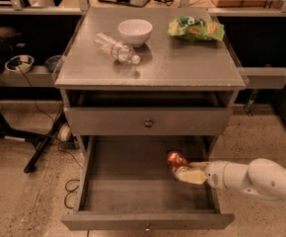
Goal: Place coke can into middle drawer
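Coke can (176, 160) sits inside the open middle drawer (108, 220), toward its right side and about halfway back, tilted with its silver top pointing up and to the left. You can see the gripper (185, 171) reaching in over the drawer's right wall, its pale fingers (192, 177) closed on the lower end of the can. The white arm (261, 179) runs off to the right edge of the view. From this angle you probably cannot say whether the can rests on the drawer floor or hangs just above it. The drawer is pulled well out toward you, with its small round knob (147, 227) at the bottom edge of the front panel. A loop of dark cable (71, 186) lies on the speckled floor just left of it. Directly above the drawer you have the flat-fronted upper drawer (108, 121), closed, with a brass knob (149, 123) at its centre. On the cabinet top (182, 68) a clear plastic bottle (116, 48) lies on its side at the left. Just behind it is a white bowl (135, 31), upright. A green snack bag (196, 28) lies at the far right corner, well apart from both
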Controlling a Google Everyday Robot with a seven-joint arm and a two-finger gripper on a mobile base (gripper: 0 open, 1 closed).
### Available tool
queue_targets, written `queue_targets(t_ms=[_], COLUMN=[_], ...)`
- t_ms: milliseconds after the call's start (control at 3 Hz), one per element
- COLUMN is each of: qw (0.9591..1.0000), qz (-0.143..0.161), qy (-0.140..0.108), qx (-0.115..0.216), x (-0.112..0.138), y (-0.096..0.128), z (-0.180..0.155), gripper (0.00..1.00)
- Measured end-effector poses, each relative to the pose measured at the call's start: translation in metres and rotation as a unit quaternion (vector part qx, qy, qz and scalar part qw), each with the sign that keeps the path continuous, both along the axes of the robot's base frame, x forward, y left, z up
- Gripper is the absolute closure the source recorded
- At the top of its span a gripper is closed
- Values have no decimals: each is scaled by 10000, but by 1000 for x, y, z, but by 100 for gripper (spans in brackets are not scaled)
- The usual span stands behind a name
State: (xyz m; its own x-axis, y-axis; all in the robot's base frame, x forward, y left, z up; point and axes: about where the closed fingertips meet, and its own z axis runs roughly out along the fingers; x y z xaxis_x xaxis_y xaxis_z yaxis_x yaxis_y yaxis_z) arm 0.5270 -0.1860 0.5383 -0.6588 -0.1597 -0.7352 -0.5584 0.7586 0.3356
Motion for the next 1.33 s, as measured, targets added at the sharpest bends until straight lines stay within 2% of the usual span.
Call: queue_targets(t_ms=[333, 667, 1333], qw=[9997, 9995, 9990], qz=[-217, -298, -438], qy=[-73, -77, 120], qx=[61, 71, -28], x=[14, 26, 35], y=[4, 11, 20], z=[-23, -40, -71], gripper=[100, 100, 100])
